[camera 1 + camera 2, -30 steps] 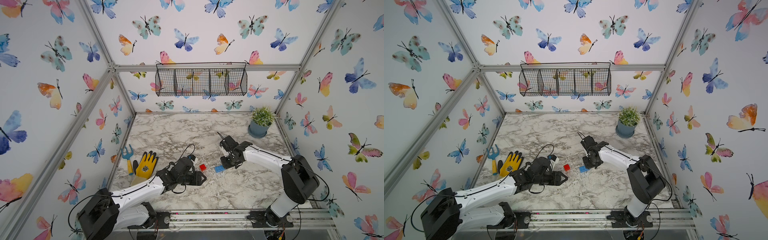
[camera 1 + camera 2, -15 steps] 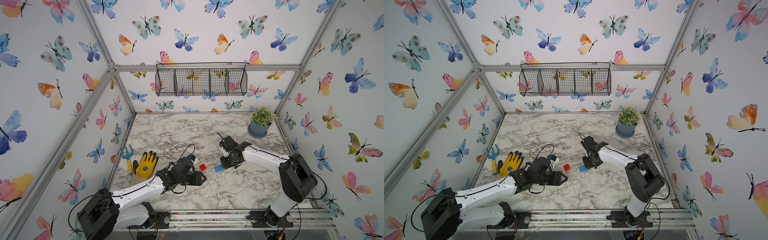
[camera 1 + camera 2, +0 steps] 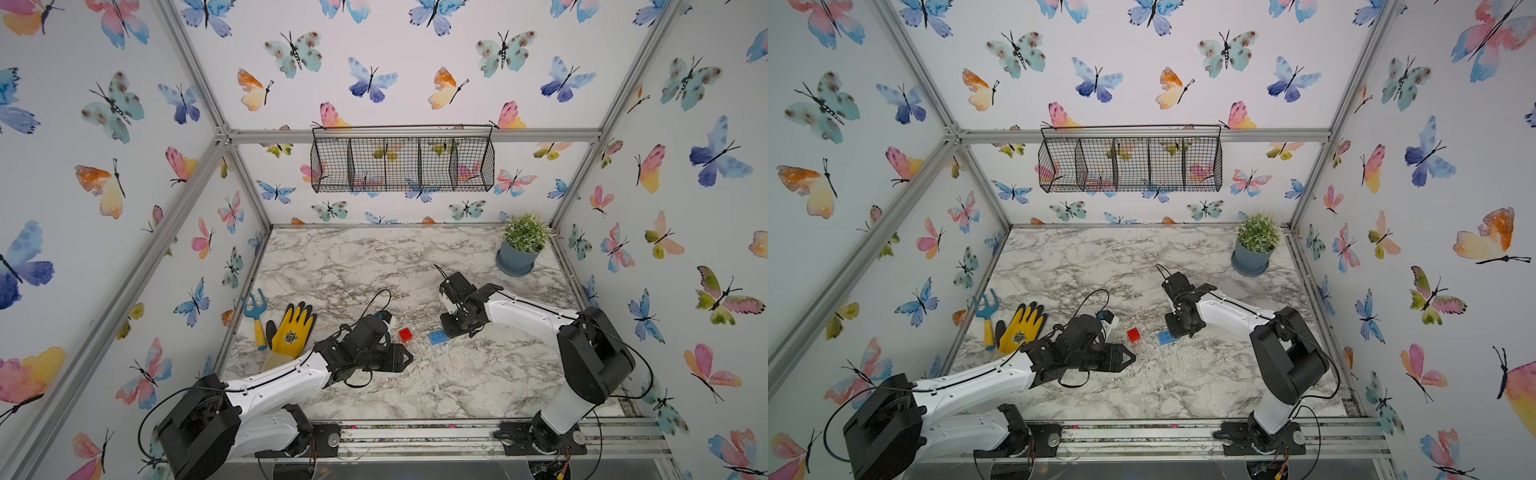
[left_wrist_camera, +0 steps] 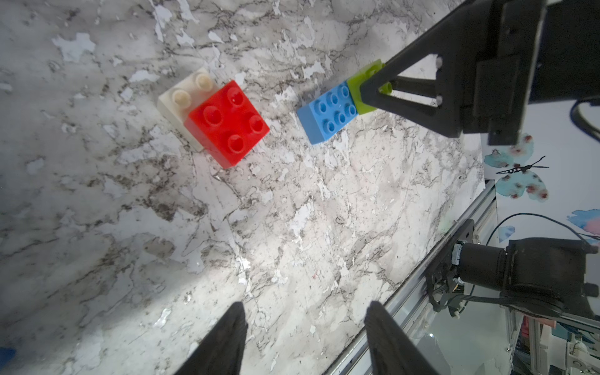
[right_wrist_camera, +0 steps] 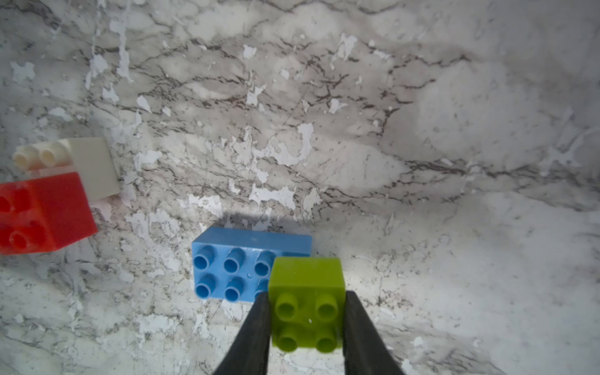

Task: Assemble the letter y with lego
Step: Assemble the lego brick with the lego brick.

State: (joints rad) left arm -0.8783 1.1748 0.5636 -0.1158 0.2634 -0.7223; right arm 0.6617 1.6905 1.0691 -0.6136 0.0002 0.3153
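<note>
Right gripper (image 5: 305,324): I see its two dark fingers (image 5: 256,334) clamped on the sides of the lime green brick (image 5: 306,302), studs facing my wrist camera.
Green brick position: it overlaps one end of the long blue brick (image 5: 233,263); I think it sits on the blue studs, but the angle does not let me confirm it is pressed home.
Long blue brick: flat on the marble counter (image 5: 422,130), studs up; in a top view it shows as a small blue patch (image 3: 437,336) just beside the right gripper (image 3: 455,326).
Red brick (image 4: 229,123): stacked over part of the cream brick (image 4: 181,97), two cream studs left showing. The pair lies near the blue brick but apart from it, with bare counter between.
Left gripper (image 4: 305,337): I have its fingers (image 4: 227,341) partly spread with nothing between them, low over bare counter, short of the red brick.
Left arm in a top view: gripper (image 3: 1121,359) pointing toward the red brick (image 3: 1133,334).
Counter edge items: yellow glove (image 3: 293,332) and blue-and-yellow toy fork (image 3: 257,313) by the left wall, potted plant (image 3: 521,245) in the far right corner.
</note>
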